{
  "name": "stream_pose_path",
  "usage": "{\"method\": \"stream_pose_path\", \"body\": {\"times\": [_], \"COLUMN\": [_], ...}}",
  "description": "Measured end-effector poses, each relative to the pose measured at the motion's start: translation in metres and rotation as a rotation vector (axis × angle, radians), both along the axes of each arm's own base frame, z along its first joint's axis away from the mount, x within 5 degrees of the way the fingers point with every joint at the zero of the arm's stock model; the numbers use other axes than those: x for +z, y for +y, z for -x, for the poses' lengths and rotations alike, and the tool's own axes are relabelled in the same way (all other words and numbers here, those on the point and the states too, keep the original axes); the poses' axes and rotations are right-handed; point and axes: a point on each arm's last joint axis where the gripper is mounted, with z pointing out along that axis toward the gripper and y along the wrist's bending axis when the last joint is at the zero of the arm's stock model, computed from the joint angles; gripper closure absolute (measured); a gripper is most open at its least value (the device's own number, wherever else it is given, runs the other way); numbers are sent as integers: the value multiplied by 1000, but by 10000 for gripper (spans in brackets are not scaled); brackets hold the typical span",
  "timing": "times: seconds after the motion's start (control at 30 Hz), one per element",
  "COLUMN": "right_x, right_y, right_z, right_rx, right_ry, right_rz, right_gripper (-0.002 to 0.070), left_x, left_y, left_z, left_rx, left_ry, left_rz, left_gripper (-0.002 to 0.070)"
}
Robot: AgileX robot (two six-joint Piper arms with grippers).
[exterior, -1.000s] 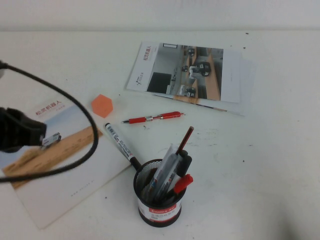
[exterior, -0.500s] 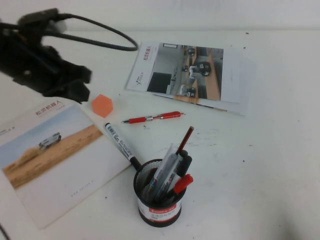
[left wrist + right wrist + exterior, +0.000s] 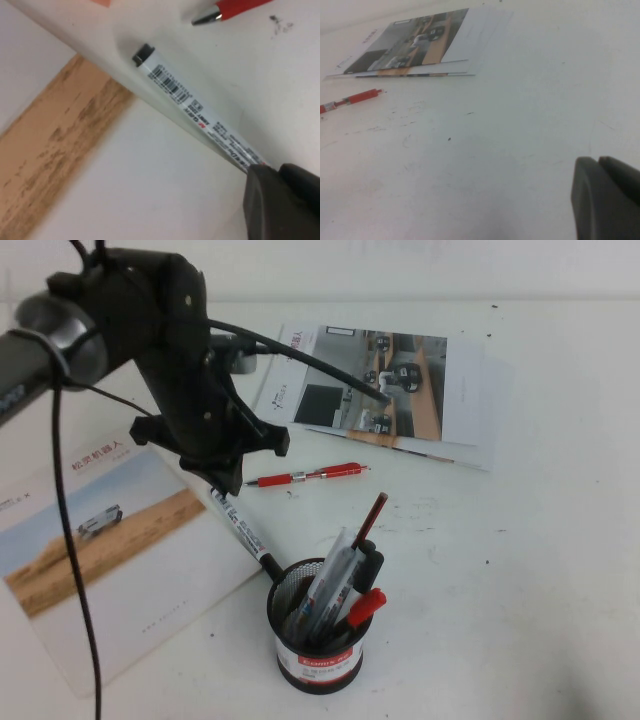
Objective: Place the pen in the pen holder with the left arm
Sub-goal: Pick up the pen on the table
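The pen (image 3: pixel 242 528) is a white-barrelled marker lying flat on the table, one end beside the brochure edge and the other end against the pen holder (image 3: pixel 318 660). The holder is a black mesh cup with a red-and-white band and holds several pens. My left gripper (image 3: pixel 228 480) hangs over the marker's far end. In the left wrist view the marker (image 3: pixel 200 115) runs under the gripper (image 3: pixel 277 172), whose fingers are together and hold nothing. My right gripper (image 3: pixel 597 162) shows only in its wrist view, shut and empty over bare table.
A slim red pen (image 3: pixel 310 475) lies just beyond the marker. A brochure (image 3: pixel 100 560) lies at the left, touching the marker, and more brochures (image 3: pixel 400 380) lie at the back. The left arm's cables (image 3: pixel 70 540) hang over the left brochure.
My left arm has swung in from the left edge to above the marker's far end, and now covers the orange block. The marker and holder have not moved.
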Motion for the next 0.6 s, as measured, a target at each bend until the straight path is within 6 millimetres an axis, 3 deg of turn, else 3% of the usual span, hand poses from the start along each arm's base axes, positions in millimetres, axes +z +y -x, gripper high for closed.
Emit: {"method": "stream_pose_path", "body": {"times": [0.1, 0.3, 0.4, 0.6], "right_x": [0, 0, 0, 0], "right_y": [0, 0, 0, 0], "right_z": [0, 0, 0, 0], "right_rx": [0, 0, 0, 0], "right_ry": [0, 0, 0, 0], "right_rz": [0, 0, 0, 0], "right_gripper": [698, 698, 698, 698], "left_x": [-11, -22, -27, -44], "left_y": [-3, -2, -2, -7], "left_z": [-4, -7, -9, -15], "left_rx": [-2, 91, 225, 384], "left_ry": [31, 63, 83, 115], "left_rz": [-15, -37, -32, -19], "left_gripper": [588, 300, 255, 237]}}
